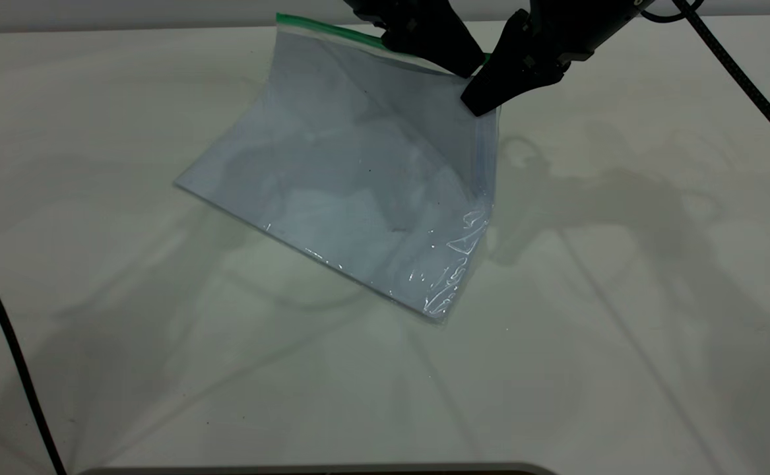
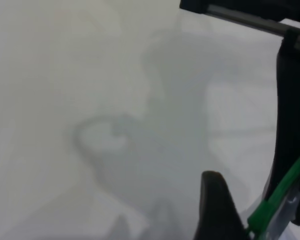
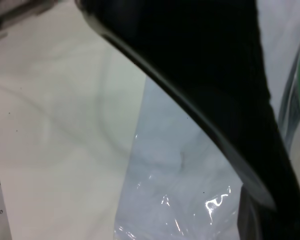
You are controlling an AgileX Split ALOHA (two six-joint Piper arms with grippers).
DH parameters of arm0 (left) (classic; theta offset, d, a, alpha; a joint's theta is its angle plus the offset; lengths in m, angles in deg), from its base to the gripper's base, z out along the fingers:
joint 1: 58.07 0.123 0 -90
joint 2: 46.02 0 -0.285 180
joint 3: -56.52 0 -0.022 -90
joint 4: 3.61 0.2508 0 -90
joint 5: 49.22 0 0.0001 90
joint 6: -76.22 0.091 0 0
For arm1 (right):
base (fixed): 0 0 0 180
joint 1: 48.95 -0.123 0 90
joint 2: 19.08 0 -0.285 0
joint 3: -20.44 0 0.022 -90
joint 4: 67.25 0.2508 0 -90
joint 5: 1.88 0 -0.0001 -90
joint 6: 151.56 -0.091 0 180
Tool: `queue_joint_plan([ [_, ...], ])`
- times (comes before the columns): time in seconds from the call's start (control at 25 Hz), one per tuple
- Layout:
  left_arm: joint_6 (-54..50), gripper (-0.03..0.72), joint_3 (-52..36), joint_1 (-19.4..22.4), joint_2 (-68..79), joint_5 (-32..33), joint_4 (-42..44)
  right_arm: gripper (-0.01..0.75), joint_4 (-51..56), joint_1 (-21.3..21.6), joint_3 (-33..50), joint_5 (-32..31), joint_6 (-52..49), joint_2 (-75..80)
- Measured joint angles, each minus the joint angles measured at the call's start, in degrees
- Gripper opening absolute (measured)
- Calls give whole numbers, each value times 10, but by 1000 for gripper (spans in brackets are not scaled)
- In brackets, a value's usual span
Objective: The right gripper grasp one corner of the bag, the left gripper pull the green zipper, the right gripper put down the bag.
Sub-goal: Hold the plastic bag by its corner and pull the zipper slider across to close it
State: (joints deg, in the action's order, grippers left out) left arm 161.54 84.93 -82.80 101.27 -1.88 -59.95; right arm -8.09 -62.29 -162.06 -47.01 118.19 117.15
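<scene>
The bench (image 1: 622,330) is a broad, smooth, matte off-white surface crossed by soft grey shadows of the arms. On it, toward the far edge and about midway between the left and right edges, stands the bag (image 1: 358,191): a large, flat, rectangular pouch of clear, glossy plastic, showing pale blue-white inside, with crinkles that catch bright glints near its lower right corner. Its bottom edge rests on the bench while its upper edge is lifted, so the sheet leans and bows in a gentle curve. Along that raised upper edge runs the green zipper (image 1: 322,28), a narrow, bright green plastic strip; in the left wrist view it appears as a thin green band (image 2: 282,192) passing between dark fingers. The right gripper (image 1: 483,99), black, tapered and hard-edged, comes down from the far edge and is clenched on the corner of the bag (image 1: 488,119), holding that end up off the bench. Just beside it, on the zipper line, the left gripper (image 1: 467,63), a like black wedge, is closing on the green strip. A black braided cable (image 1: 747,82) trails from the right arm toward the right edge, and another black cable (image 1: 12,356) curves along the left edge.
</scene>
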Motion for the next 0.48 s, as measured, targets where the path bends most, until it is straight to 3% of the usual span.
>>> queue_joint_plan([
  [0.48, 13, 395, 0, -1, 10, -14, -36, 33, -2, 0, 0, 1, 0, 0],
])
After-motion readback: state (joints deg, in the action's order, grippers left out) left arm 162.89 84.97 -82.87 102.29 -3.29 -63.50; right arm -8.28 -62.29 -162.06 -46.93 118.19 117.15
